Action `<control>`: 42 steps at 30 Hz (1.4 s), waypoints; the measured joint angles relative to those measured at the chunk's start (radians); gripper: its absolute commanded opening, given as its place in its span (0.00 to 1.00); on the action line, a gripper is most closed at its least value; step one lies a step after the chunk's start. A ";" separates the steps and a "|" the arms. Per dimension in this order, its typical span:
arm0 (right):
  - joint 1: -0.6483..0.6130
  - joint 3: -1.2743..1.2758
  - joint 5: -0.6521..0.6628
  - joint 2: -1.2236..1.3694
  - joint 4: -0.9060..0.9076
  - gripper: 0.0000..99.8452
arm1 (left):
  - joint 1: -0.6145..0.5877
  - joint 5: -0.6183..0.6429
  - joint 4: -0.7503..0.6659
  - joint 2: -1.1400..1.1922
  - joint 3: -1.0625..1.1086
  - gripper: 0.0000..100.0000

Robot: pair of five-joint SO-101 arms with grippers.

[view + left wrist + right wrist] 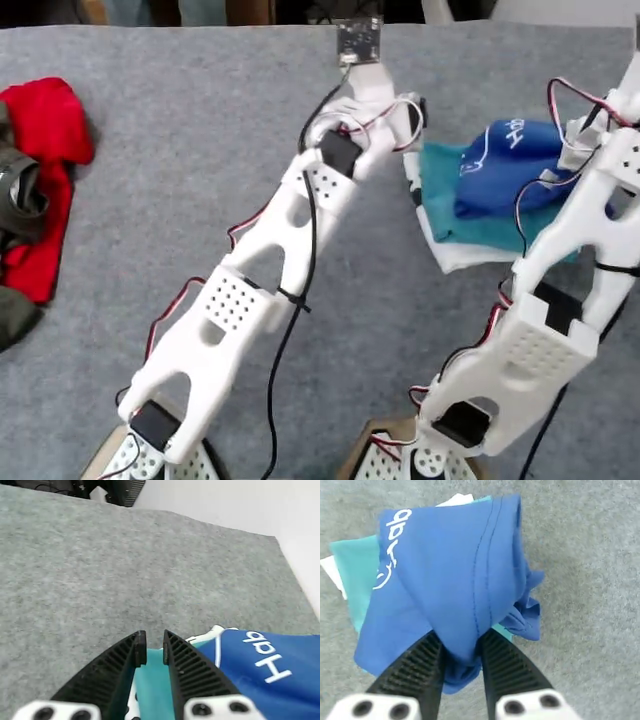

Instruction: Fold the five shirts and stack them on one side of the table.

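Mid-fold on the robot's right side of the grey worktop (200, 120): a bunched blue shirt (510, 165) atop a flat teal shirt (450, 205), itself atop a white shirt (455, 260) peeking out at the near edge. Clamped around a thick fold of the blue cloth, the right gripper (460, 636), jaws narrow and full of fabric. At the pile's far corner, the left gripper (154, 640), jaws a slim gap apart above the teal edge, pinching nothing as far as can be told. Well apart, at the opposite edge of the worktop: a crumpled red shirt (45, 130) and, touching it, a dark grey-green shirt (15, 200), both unfolded by the look of them. Judged from this: roughly two of five folded and stacked, a third in hand and far from neat, two more waiting. Left to do, in all likelihood: flattening and squaring the blue one on the pile, then fetching, folding and stacking the red and the dark one. Worth watching: loose blue cloth hanging off the pile's side, liable to drag the layers below out of line
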 measured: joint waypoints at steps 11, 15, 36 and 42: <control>0.000 0.015 0.014 0.009 0.021 0.18 | -0.002 0.002 -0.005 0.000 0.000 0.09; 0.000 0.015 0.014 0.009 0.025 0.40 | -0.017 0.000 -0.005 0.000 0.000 0.09; -0.236 0.270 -0.091 -0.103 -0.106 0.03 | -0.255 0.002 0.203 0.000 -0.012 0.09; -0.273 0.296 -0.094 0.098 -0.143 0.03 | -0.322 0.002 0.351 0.000 -0.115 0.09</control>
